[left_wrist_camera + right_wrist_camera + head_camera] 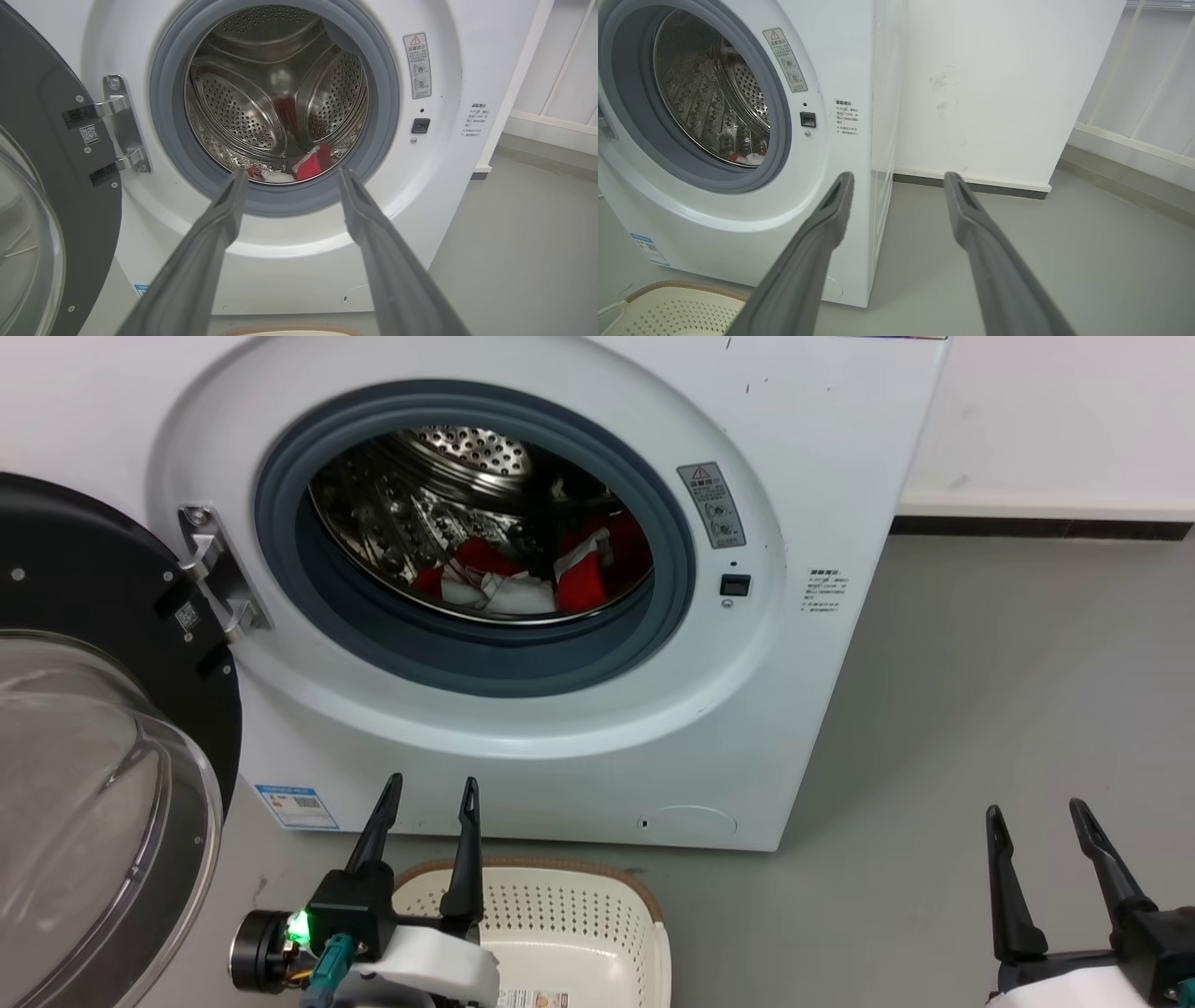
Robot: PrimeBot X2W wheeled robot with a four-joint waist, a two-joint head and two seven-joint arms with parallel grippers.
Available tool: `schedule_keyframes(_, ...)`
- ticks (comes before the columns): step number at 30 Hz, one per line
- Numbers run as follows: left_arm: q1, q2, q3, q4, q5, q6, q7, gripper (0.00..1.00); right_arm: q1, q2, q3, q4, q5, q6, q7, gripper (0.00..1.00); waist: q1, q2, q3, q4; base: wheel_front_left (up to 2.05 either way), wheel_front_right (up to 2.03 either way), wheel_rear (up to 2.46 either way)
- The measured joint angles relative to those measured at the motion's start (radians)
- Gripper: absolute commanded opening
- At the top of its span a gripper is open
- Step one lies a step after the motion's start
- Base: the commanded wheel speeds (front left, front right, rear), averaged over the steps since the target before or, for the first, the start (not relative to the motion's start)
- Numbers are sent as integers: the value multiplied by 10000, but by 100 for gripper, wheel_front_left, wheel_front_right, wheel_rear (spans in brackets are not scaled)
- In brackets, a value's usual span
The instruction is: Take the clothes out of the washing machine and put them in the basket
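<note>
**spin_cycle:** Left to right: the glass door hangs wide open. The left claw sits with fingers apart and empty above the basket. The clothes lie low in the drum of the washing machine. The right claw is spread too, holding nothing, off over bare floor.

**lint_trap:** Biggest risk imo is that door. It stands near the left claw, so a wide swing going in could clip it. Then there's the grey ring: a loosely pinched shirt could drag on that lip and drop short of the basket.

**spin_cycle:** Yeah. The head view looks down on much of the red-and-white heap, while the left wrist view has most of it hidden behind the ring. The right wrist view adds the side wall.
</note>
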Motion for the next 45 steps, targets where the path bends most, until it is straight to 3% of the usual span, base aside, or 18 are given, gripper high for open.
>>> schedule_keyframes(6, -605, 0, -82, -79, -13, 188, 0, 100, -167, 0, 71, -385, 79, 0, 82, 100, 0, 0, 607, 25, 0, 0, 0)
schedule_keyframes(14, -2629, 0, -17, -77, -150, 756, 0, 100, -1285, -4, 522, -1166, 82, 0, 96, 100, 1, 0, 2774, -125, 0, 0, 0)
schedule_keyframes(20, -4454, 0, 428, 527, -54, 840, -2, 100, -2113, -4, 1122, -1166, 111, 2, -128, 100, 2, 0, 4462, -437, 0, 0, 0)
schedule_keyframes(26, -6306, 192, 1053, 1797, 15, 648, -2, 100, -2521, -8, 1605, -546, 412, 2, -366, 100, 3, 0, 5739, -1054, 0, 0, 0)
schedule_keyframes(36, -10192, 907, 1383, 5187, -69, 161, 132, 100, -2940, -13, 2161, 159, 907, 2, -612, 100, 3, 0, 6683, -2212, 0, 0, 0)
schedule_keyframes(45, -13192, 1914, 1183, 7902, 88, -301, 2420, 100, -3126, -13, 2949, 468, 1475, 0, -667, 100, 2, 0, 7070, -2952, 0, 0, 0)
